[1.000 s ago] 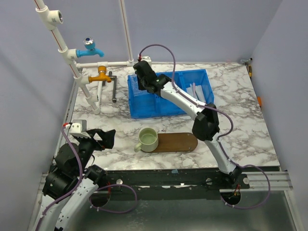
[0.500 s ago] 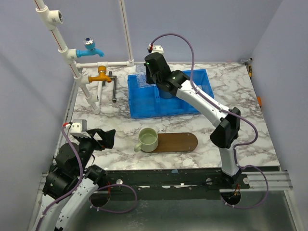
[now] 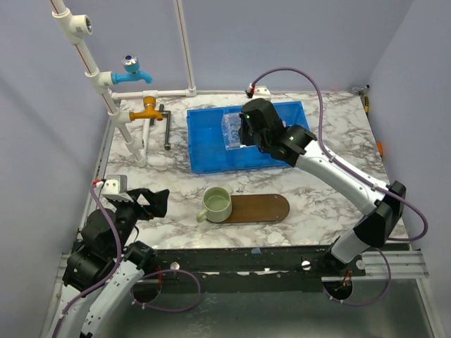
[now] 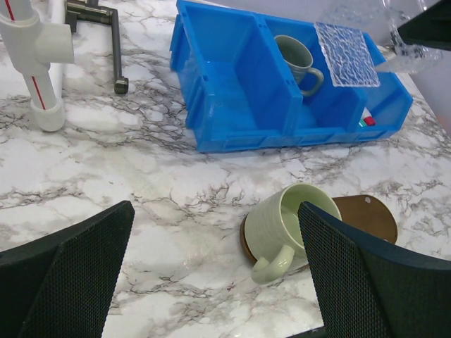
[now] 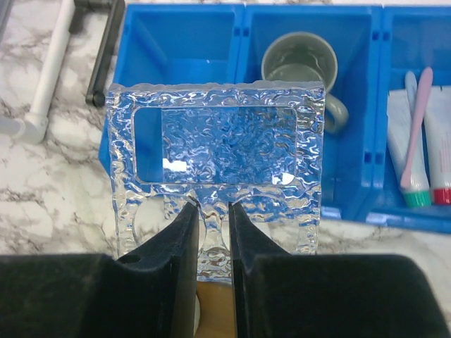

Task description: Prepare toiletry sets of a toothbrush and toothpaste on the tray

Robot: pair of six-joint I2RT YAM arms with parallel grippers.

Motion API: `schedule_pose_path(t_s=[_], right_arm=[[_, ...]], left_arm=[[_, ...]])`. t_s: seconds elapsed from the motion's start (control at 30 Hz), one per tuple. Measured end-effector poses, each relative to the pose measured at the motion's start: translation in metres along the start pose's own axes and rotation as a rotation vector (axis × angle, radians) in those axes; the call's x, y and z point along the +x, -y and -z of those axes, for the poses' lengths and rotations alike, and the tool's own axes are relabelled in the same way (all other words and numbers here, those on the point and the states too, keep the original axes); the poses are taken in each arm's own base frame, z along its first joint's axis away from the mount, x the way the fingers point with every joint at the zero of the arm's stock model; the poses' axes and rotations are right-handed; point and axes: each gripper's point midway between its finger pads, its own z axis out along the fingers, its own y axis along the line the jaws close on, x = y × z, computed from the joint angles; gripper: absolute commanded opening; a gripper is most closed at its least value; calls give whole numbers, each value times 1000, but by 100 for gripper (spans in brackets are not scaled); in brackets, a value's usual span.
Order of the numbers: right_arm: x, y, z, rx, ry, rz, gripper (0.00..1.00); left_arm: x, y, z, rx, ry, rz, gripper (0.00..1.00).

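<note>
While a clear, ripple-textured plastic panel [image 5: 215, 151] with a rectangular cut-out is pinched at its near edge by the right gripper [image 5: 209, 211], whose jaws are drawn narrow onto it, the piece is held above the blue bin [image 3: 210, 153]. The left gripper [image 4: 215, 211] is spread fully apart with nothing held in it, and is poised high at about 9 o'clock from the tray [image 3: 266, 208]. The tray is laid on the marble table [image 3: 338, 190] at 6 o'clock from the bin, and a pale green cup [image 3: 216, 204] is stood on its 9 o'clock end. A grey-green mug [image 5: 299, 67] is seen in the bin's middle compartment. The toiletry sets [image 5: 394, 141] are lying in the bin's 3 o'clock compartment. A pink toothbrush [image 5: 417, 120] and a light-blue toothbrush [image 5: 410, 81] are laid over two whitish tubes [image 5: 440, 134].
</note>
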Motion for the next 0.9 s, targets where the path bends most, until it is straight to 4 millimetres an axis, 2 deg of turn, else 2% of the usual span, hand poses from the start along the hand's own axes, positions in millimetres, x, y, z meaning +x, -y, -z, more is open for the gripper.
schedule_pose_path(t_s=[0.23,0.53,0.67,0.9], right_arm=[[44,23,34,14,-60,-10,0],[103,50,61,48,-150,-35,0],[123,54,68,60,-184,-44,0],[152,45,75,63,-225,-49,0]], left_arm=[[0,0,0,0,0,0,99],[0,0,0,0,0,0,99],[0,0,0,0,0,0,99],[0,0,0,0,0,0,99]])
